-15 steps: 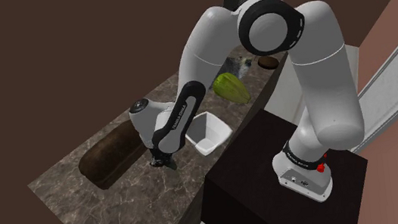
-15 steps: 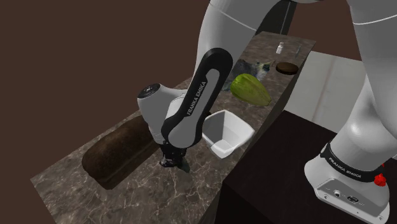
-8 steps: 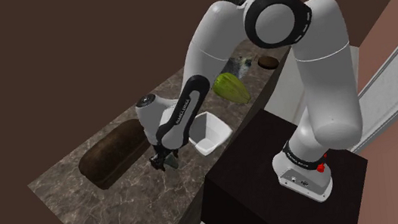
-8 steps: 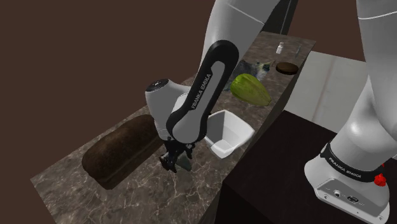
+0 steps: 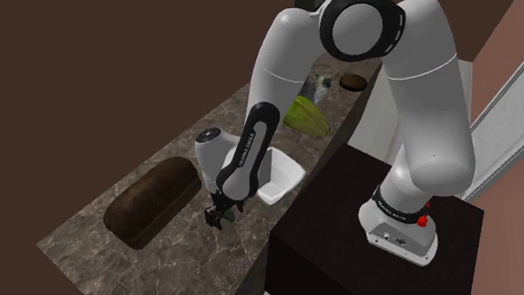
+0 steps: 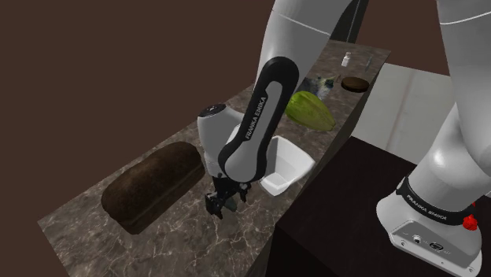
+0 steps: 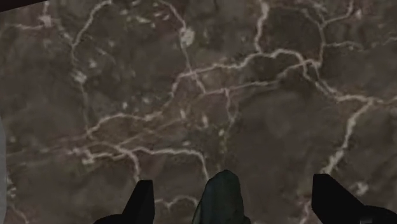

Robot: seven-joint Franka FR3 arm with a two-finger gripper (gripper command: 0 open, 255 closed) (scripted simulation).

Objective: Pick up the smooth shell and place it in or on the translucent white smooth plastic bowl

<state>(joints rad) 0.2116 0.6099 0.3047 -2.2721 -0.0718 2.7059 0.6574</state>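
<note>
You have a long dark veined counter (image 5: 143, 274) running up the shoulder view, with the dark stand (image 5: 341, 253) against its near edge at the lower right. Your white arm (image 5: 426, 104) rises from the stand, bends over at the top and comes down to the counter, its forearm slanting across the bowl's left side.

A dark brown loaf (image 5: 151, 201) lies lengthwise on the counter, to the shoulder view's left of the hand. The white bowl (image 6: 287, 177) sits upright near the counter's edge, and in the second exterior view you see nothing inside it. Further along the counter lies a green oval thing (image 6: 309, 110), and beyond that a small dark round thing (image 6: 356, 83).

Your hand points down at the counter between the loaf and the bowl, just beside the bowl. In the wrist view your fingers (image 7: 141, 202) stand wide apart, so they are open. The shell (image 7: 222, 197), a small dark greenish piece, sits between them with a gap on each side, nearer one finger than the other. It is outside the bowl, and you cannot tell from these views whether it rests on the counter
</note>
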